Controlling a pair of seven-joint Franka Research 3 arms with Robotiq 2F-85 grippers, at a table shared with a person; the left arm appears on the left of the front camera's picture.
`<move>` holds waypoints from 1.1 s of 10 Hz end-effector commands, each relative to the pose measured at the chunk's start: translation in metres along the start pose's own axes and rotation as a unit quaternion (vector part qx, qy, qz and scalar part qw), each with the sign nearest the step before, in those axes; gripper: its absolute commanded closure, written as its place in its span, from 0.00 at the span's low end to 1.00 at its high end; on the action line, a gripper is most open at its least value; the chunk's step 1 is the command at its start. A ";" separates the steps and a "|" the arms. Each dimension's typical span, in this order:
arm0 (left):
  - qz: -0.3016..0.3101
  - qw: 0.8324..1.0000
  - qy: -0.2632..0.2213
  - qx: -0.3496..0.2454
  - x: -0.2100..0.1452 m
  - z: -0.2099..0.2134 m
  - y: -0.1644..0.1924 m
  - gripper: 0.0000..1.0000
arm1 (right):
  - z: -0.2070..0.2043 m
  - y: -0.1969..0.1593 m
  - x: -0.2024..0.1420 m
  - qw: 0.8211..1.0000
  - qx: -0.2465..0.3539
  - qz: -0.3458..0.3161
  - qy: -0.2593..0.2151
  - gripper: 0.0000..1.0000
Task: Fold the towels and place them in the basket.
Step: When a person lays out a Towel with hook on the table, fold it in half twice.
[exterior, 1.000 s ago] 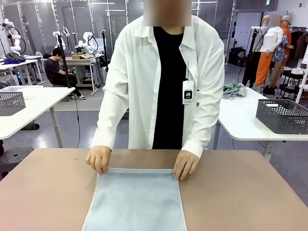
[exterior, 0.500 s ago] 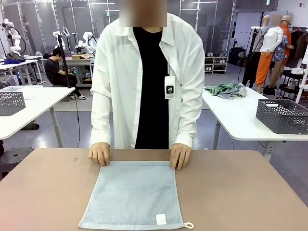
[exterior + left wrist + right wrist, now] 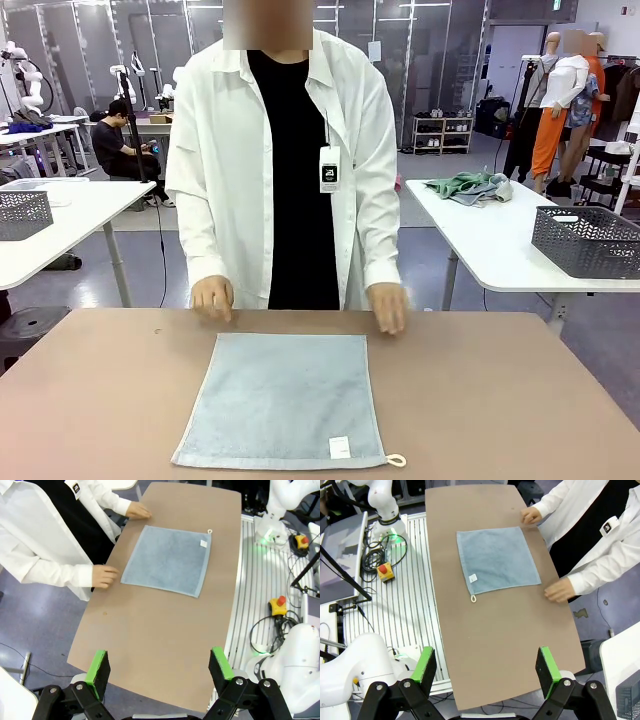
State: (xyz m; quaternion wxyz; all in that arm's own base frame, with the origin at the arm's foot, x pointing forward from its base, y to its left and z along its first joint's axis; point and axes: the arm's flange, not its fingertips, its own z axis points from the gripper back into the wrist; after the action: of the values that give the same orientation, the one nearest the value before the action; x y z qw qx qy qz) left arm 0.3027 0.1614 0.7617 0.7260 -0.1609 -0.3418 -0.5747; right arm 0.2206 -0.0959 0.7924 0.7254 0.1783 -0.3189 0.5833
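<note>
Both claws are spread wide and empty. The left claw [image 3: 159, 665] and right claw [image 3: 486, 666] hang high above the brown counter [image 3: 500, 400].

The pale blue-grey terry towel [image 3: 285, 400] lies flat and unfolded at mid-counter. Its white sewn label [image 3: 340, 447] and corner loop [image 3: 396, 461] sit at the near right corner.

The person's hand on the left [image 3: 212, 296] and the other hand on the right [image 3: 390, 305] are just beyond the towel's far edge. The right one is blurred, so I read it as moving.

Risks as I see them:
- Reaching for the far corners puts my fingers next to those hands, which risks contact. I'd start from the near edge.
- The towel is thin and flush to the counter. A shallow pinch closes on nothing and a deep one scrapes the pads on the surface.
- If the two claws lift unevenly, the fold goes skewed and the edges won't line up.
- Dragging rather than lifting may slide the whole towel on the smooth top and bunch it.
- The loop could catch a finger on release and pull the fold open.
- A dark grey lattice basket [image 3: 588, 240] sits on the white side table [image 3: 480, 235] at far right, well apart from my counter. I can't tell if it's the drop target, so reach is an open question.
</note>
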 end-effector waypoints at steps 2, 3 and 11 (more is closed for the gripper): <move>-0.001 1.000 0.000 0.000 0.000 0.000 0.000 0.00 | 0.000 0.002 0.001 1.000 0.000 0.003 -0.002 0.00; -0.001 1.000 0.000 0.000 0.000 0.000 0.000 0.00 | 0.000 0.002 0.001 1.000 0.000 0.003 -0.002 0.00; -0.023 0.990 0.138 -0.019 0.068 -0.175 0.002 0.00 | -0.199 -0.011 0.068 0.988 0.064 0.036 0.133 0.00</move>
State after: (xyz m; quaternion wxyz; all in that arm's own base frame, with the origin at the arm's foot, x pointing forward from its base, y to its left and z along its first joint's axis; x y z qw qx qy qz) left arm 0.3592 0.0192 0.7067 0.7376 -0.0931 -0.2528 -0.6192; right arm 0.2858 0.0596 0.7153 0.7118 0.1576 -0.1969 0.6556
